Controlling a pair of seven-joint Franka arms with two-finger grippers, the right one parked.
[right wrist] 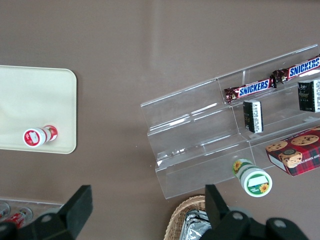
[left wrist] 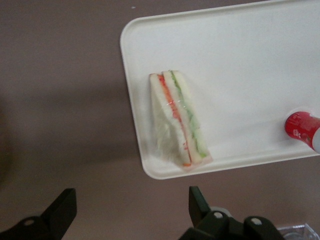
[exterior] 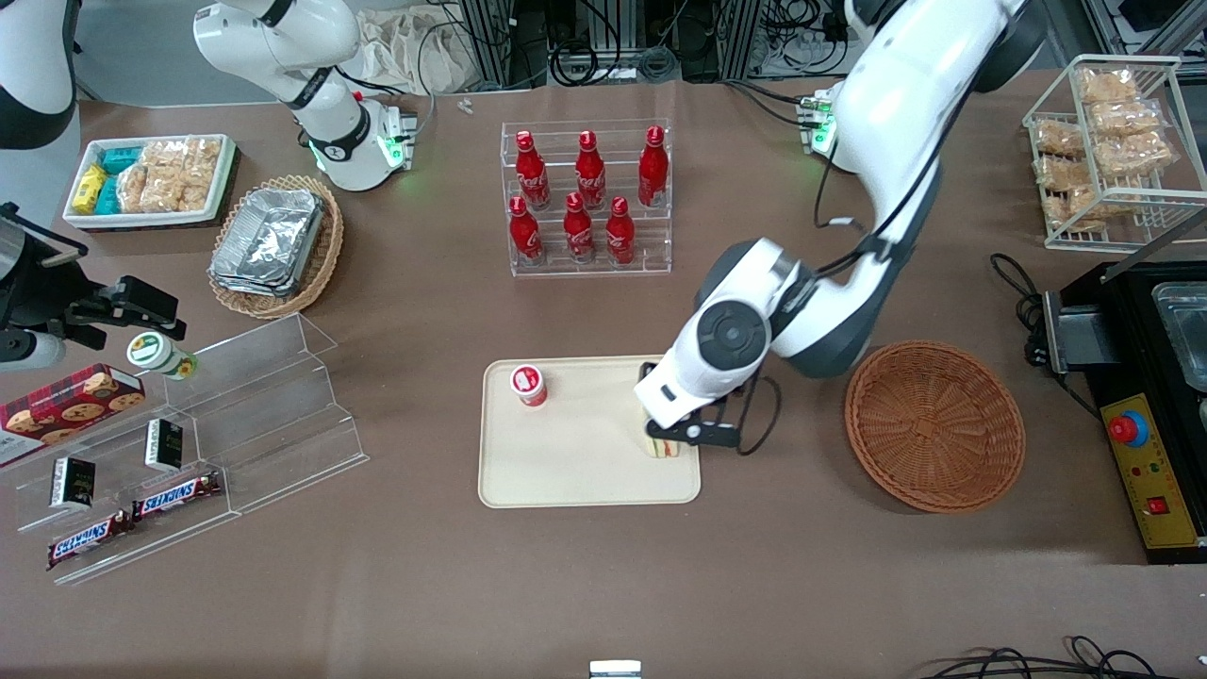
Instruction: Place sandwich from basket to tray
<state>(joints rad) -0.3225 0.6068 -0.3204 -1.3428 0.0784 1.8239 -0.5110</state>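
The sandwich (exterior: 660, 445) lies on the cream tray (exterior: 585, 476), at the tray's end nearest the basket; the wrist view shows its red and green layers (left wrist: 177, 120) on the tray (left wrist: 240, 60). My left gripper (exterior: 700, 432) hangs well above the tray's edge beside the sandwich. In the wrist view the gripper (left wrist: 131, 197) is open and empty, over the brown table just off the tray's rim and clear of the sandwich. The round reddish-brown wicker basket (exterior: 934, 424) stands empty toward the working arm's end.
A small red-and-white cup (exterior: 529, 385) stands on the tray, also in the wrist view (left wrist: 301, 127). A rack of red bottles (exterior: 589, 198) stands farther from the camera. A black machine (exterior: 1146, 396) stands beside the basket. A clear stepped shelf (exterior: 236, 415) lies toward the parked arm's end.
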